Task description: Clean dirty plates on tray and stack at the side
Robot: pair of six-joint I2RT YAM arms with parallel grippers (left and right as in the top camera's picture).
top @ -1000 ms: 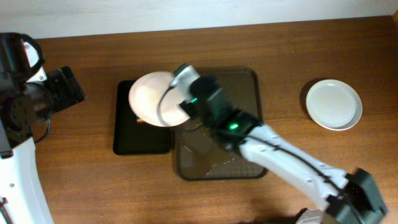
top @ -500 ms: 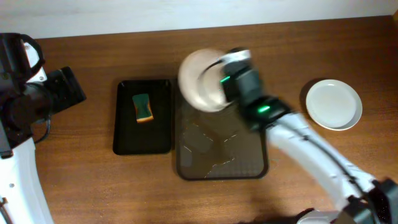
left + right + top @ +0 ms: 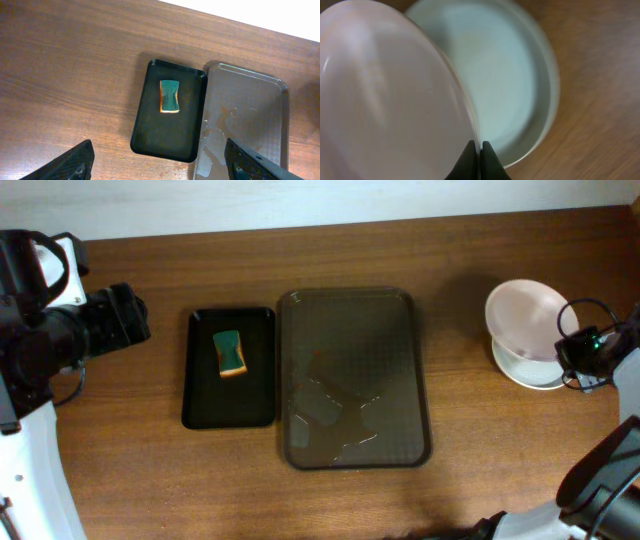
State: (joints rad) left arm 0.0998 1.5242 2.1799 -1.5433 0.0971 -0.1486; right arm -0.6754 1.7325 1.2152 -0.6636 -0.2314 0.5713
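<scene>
My right gripper [image 3: 568, 345] is shut on the rim of a white plate [image 3: 522, 318], held tilted just above a pale bluish-white plate [image 3: 540, 370] lying on the table at the right. In the right wrist view the fingers [image 3: 480, 150] pinch the white plate's [image 3: 385, 95] edge over the lower plate [image 3: 520, 85]. The dark brown tray [image 3: 355, 320] sits mid-table with no plates on it, only wet smears; it also shows in the left wrist view [image 3: 260, 105]. My left gripper [image 3: 160, 170] is open and held high above the table. A third plate is out of view.
A smaller black tray [image 3: 205, 395] lies left of the brown tray and holds a green and orange sponge [image 3: 230, 353], also seen in the left wrist view [image 3: 169, 96]. The left arm [image 3: 60, 335] stays at the table's left edge.
My right gripper has carried the white plate from over the black tray, across the brown tray, to above the plate at the right. The sponge is now uncovered. The left arm barely moved.
</scene>
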